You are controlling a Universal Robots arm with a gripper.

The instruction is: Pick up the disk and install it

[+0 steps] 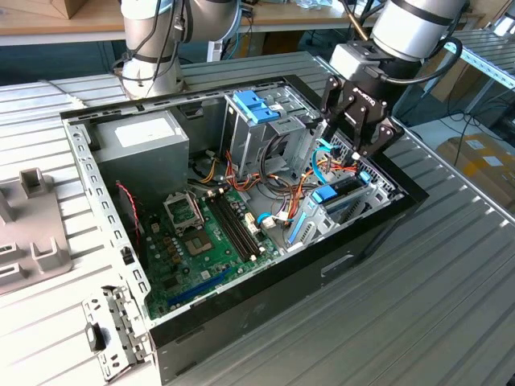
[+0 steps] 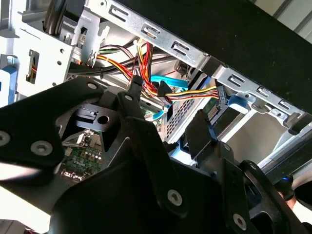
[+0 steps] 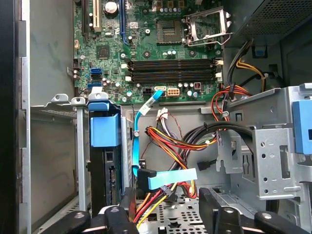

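A black two-fingered robot gripper (image 1: 360, 133) hangs inside an open black desktop computer case (image 1: 338, 257) lying on its side on a ribbed grey metal table (image 1: 434, 305). In the first wrist view its two dark fingers (image 3: 214, 209) stand apart with nothing between them, over a tangle of red, yellow and orange power wires (image 3: 170, 141) and a flat light-blue data cable (image 3: 141, 122).

The disk, a flat grey metal hard drive with blue plastic tabs (image 3: 104, 161), stands on edge in a metal drive bay just beside one finger, not gripped; in the exterior view it sits just below the gripper (image 1: 334, 197), against the case's near wall.

Beyond the fingers lies a green motherboard (image 3: 146, 44). On the gripper's other side stands a tall silver metal cage with light-blue handles (image 1: 257, 121), and farther off a large grey power-supply box (image 1: 141, 149).
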